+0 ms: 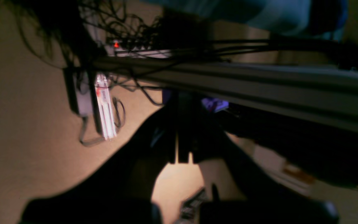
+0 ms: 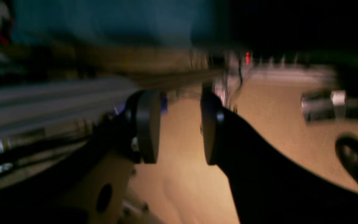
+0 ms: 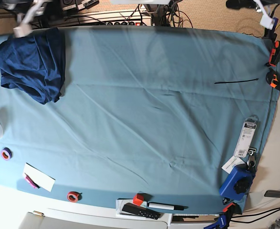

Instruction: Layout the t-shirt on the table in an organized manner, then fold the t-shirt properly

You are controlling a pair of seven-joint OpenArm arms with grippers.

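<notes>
Right up against my right wrist lens, the right gripper [image 2: 180, 127] has its fingers [image 2: 148, 126] standing apart with only floor between them, nothing held. Over on the left wrist view, the left gripper [image 1: 182, 155] shows its fingers pressed together, empty. Both arms look parked low off the desk [image 3: 144, 95], seeing under it, and both just show at the top edge of the base view. On that view the t-shirt [image 3: 32, 64] sits bunched in the desk's far left corner, which I judge is the right arm's side. It's a crumpled heap; I can't pick out collar, sleeves or any long axis. Both wrist views are blurred and dark.
</notes>
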